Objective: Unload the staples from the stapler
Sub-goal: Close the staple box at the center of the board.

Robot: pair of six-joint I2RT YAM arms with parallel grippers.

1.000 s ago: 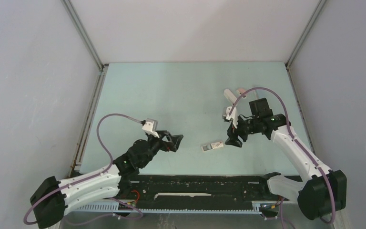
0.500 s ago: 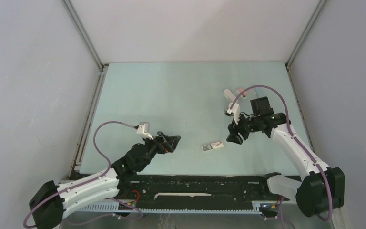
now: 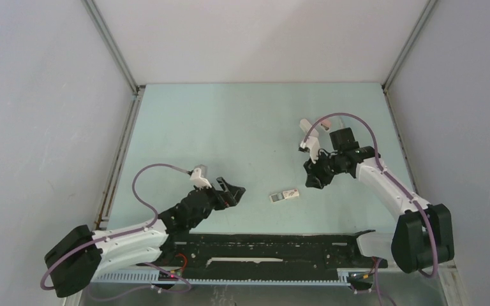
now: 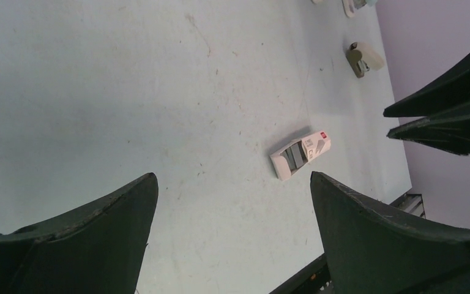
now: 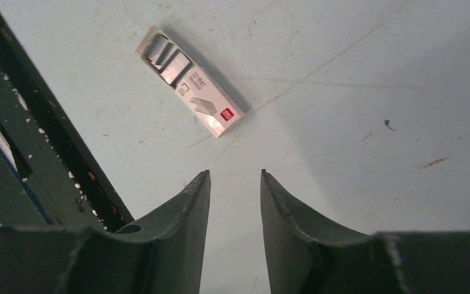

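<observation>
A small white box (image 3: 284, 196) with dark marks lies on the table between my two grippers. It also shows in the left wrist view (image 4: 300, 153) and the right wrist view (image 5: 190, 89), with grey blocks in its open end. No loose staples show on the table. A mini stapler (image 3: 306, 126) lies at the far right, and shows in the left wrist view (image 4: 361, 59). My left gripper (image 3: 233, 191) is wide open and empty, left of the box (image 4: 232, 184). My right gripper (image 3: 312, 177) is empty with a narrow gap between its jaws, just right of the box (image 5: 234, 174).
A second, pinkish mini stapler (image 3: 341, 119) lies behind the right arm's cable. The black rail (image 3: 261, 245) runs along the table's near edge. Grey walls close in the table on three sides.
My left arm has dropped lower, with its open gripper staying left of the box. My right gripper has dropped a little lower, its jaws closing.
</observation>
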